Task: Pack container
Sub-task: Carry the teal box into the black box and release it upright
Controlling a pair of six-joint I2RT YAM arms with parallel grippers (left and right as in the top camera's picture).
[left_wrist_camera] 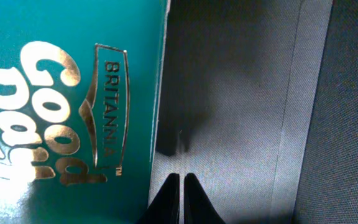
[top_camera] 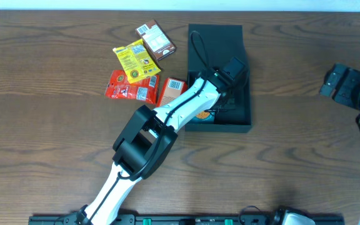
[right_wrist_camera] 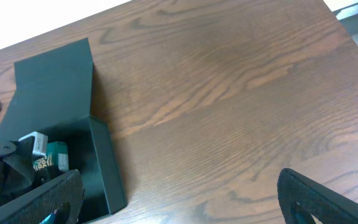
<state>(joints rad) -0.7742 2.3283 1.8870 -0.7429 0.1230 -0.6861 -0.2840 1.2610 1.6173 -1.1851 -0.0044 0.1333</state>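
The black container (top_camera: pixel 242 119) lies open on the table with its flap lid (top_camera: pixel 214 37) folded back at the far side. A teal cookie box (left_wrist_camera: pixel 61 93) lies inside on the container floor (left_wrist_camera: pixel 229 93). My left gripper (left_wrist_camera: pixel 180 186) reaches into the container (right_wrist_camera: pixel 104 168) and is shut on nothing, its tips just beside the teal cookie box's edge. The overhead view places the left gripper (top_camera: pixel 227 94) over the container's middle. My right gripper (top_camera: pixel 333 83) hovers open above bare wood at the far right. Its fingers (right_wrist_camera: pixel 48 199) stand wide apart.
Left of the container lie a brown packet (top_camera: pixel 158 39), a yellow packet (top_camera: pixel 133 59), a red packet (top_camera: pixel 127 87) and an orange packet (top_camera: pixel 170 90). The left arm (top_camera: pixel 167 119) crosses the container's left wall. Bare wood lies between the container and the right gripper.
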